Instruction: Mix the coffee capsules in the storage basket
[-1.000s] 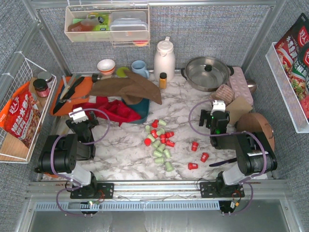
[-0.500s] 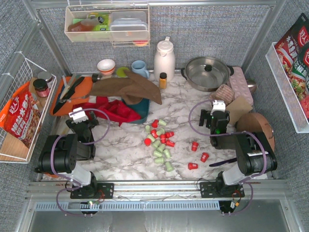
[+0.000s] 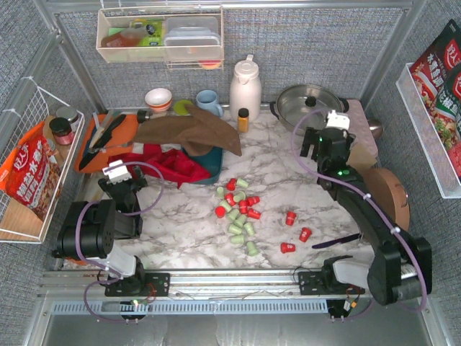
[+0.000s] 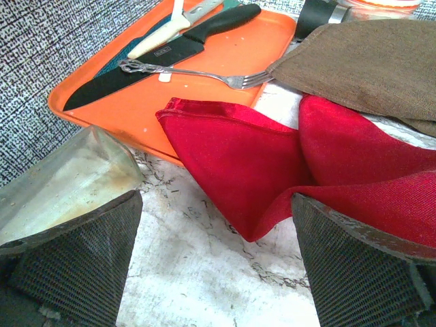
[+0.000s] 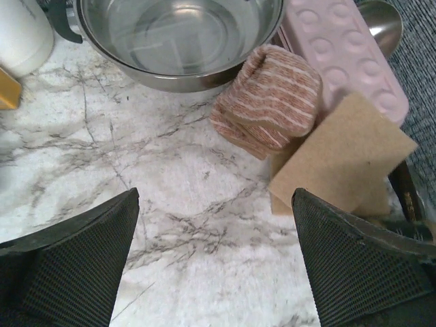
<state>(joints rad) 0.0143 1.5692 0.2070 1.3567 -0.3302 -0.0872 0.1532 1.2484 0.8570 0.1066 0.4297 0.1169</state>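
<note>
Left gripper (image 4: 218,259) and right gripper (image 5: 214,266) spread, empty; brown cloth (image 3: 187,131) overhangs storage basket (image 3: 214,166), so loose coffee capsules (image 3: 238,209) risk landing outside.

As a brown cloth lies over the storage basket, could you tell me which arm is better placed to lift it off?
Probably the left: the left gripper, open, sits by the red cloth, near the brown cloth and storage basket. The right gripper is by the pot.
</note>
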